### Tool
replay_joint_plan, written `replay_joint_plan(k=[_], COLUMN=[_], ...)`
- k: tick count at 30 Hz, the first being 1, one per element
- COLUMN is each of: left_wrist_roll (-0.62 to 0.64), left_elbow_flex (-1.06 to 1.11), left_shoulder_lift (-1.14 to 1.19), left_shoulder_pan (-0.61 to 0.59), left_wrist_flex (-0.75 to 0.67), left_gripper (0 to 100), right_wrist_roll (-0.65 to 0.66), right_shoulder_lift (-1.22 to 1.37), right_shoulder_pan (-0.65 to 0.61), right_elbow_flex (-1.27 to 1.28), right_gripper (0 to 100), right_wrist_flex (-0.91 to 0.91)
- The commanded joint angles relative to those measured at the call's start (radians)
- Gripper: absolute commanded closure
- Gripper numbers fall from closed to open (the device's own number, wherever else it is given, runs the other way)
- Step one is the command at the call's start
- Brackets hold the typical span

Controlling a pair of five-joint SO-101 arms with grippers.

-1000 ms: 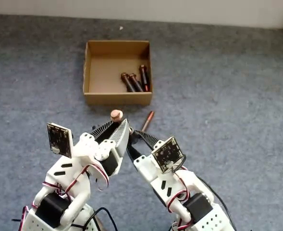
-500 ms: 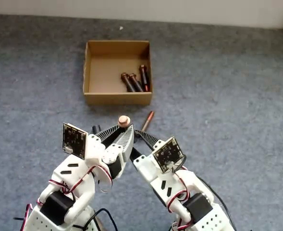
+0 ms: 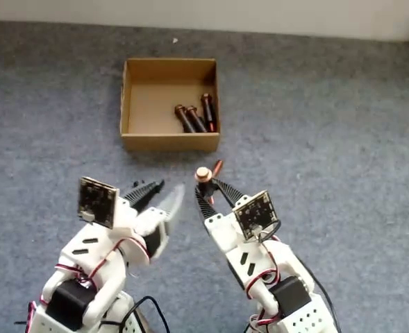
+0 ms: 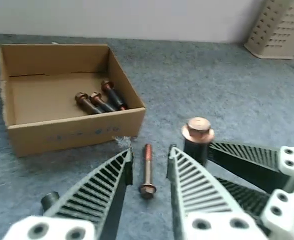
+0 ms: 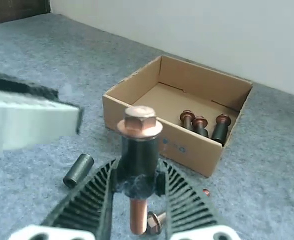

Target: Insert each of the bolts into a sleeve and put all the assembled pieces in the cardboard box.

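My right gripper (image 3: pixel 205 184) is shut on a black sleeve with a copper bolt (image 5: pixel 139 145) standing upright through it, just in front of the cardboard box (image 3: pixel 169 142). In the left wrist view this assembled piece (image 4: pixel 197 136) sits beside my left gripper (image 4: pixel 150 152), which is open and holds nothing. A loose bolt (image 4: pixel 147 172) lies on the carpet below the left gripper's gap, and a loose black sleeve (image 5: pixel 78 170) lies near it. Three assembled pieces (image 3: pixel 196 114) rest in the box's right side.
Grey carpet covers the floor all around. The left gripper (image 3: pixel 168 191) sits left of the right one, a short gap apart. A beige perforated object (image 4: pixel 281 25) stands far off by the wall.
My left gripper put the bolt into the sleeve held by my right one, and the assembled piece moved right. The left gripper opened and drew back to the left.
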Motion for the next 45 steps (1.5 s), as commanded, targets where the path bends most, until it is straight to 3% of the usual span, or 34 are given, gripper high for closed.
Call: replay_joint_plan(k=[1, 3, 8, 11, 15, 29, 37, 45], left_wrist_roll=[-0.020, -0.017, -0.015, -0.018, -0.020, -0.020, -0.020, -0.020], left_elbow_flex=[-0.042, -0.035, 0.042, 0.097, 0.193, 0.305, 0.305, 0.305], left_shoulder_lift=[-0.012, -0.010, -0.012, -0.012, -0.012, -0.010, -0.010, -0.010], left_shoulder_pan=[-0.151, -0.219, -0.367, -0.458, -0.532, -0.530, -0.536, -0.536], left_wrist_flex=[0.005, 0.011, 0.015, 0.015, 0.011, 0.009, 0.009, 0.009], left_gripper=[96, 100, 99, 99, 99, 99, 99, 99], right_wrist_roll=[0.002, 0.002, -0.046, -0.129, -0.137, -0.123, 0.183, 0.465], right_shoulder_lift=[-0.018, -0.018, -0.008, -0.001, 0.090, 1.161, 1.707, 2.015], right_shoulder_pan=[0.038, 0.056, 0.076, 0.076, 0.077, 0.076, 0.074, 0.074], right_elbow_flex=[0.097, 0.097, 0.091, -0.036, -0.203, -0.768, -1.127, -1.277], right_gripper=[99.3, 99.3, 99.4, 99.4, 99.4, 99.4, 99.4, 99.4], right_wrist_flex=[0.021, 0.033, 0.090, 0.180, 0.188, -0.432, -0.568, -0.567])
